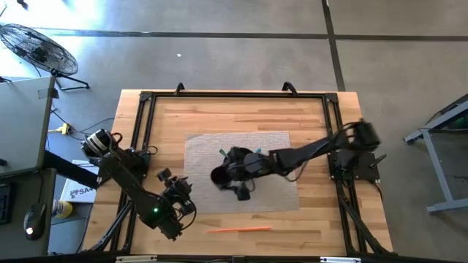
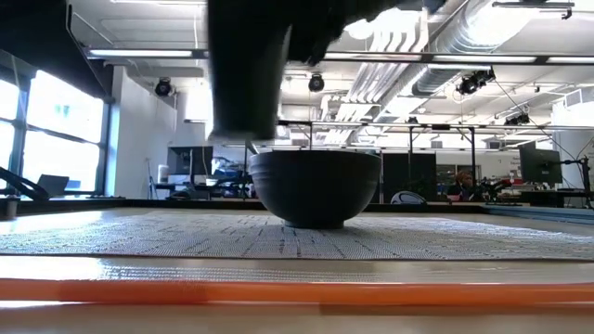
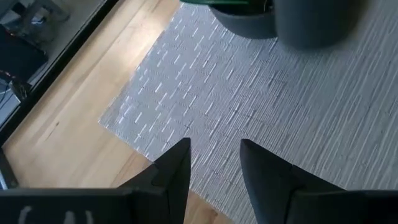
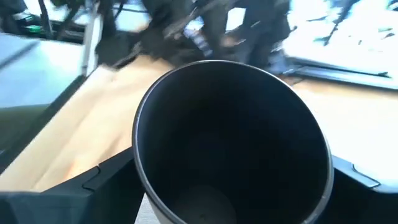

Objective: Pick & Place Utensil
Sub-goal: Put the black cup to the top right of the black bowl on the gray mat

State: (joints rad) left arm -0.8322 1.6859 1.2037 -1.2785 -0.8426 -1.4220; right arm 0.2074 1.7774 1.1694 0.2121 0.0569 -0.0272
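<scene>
- The wooden table (image 1: 314,212) has a grey woven mat (image 1: 278,190) lying in the middle of it.
- A dark cup (image 4: 233,143) is over the mat, and the right gripper (image 1: 232,175) is at it.
- In the right wrist view, the right gripper's dark fingers (image 4: 74,186) sit on both sides of the cup, and its open mouth shows.
- The fingers look closed around the cup, holding it.
- A dark bowl (image 2: 316,186) stands on the mat in the low view, and a dark upright shape hangs just above its left side.
- From above, the bowl and cup hide under the right gripper, so it is hard to tell them apart there.
- A thin orange utensil (image 1: 238,229) lies flat on the bare wood near the front edge of the table, off the mat.
- It shows as a long orange bar (image 2: 297,291) across the low view. No gripper touches it.
- The left gripper (image 1: 181,191) hangs by the mat's front left corner.
- In the left wrist view, its two dark fingers (image 3: 180,171) are apart, with only mat (image 3: 261,106) between them. It holds nothing.
- A fan (image 1: 36,47) stands on the floor past the table's far left corner.
</scene>
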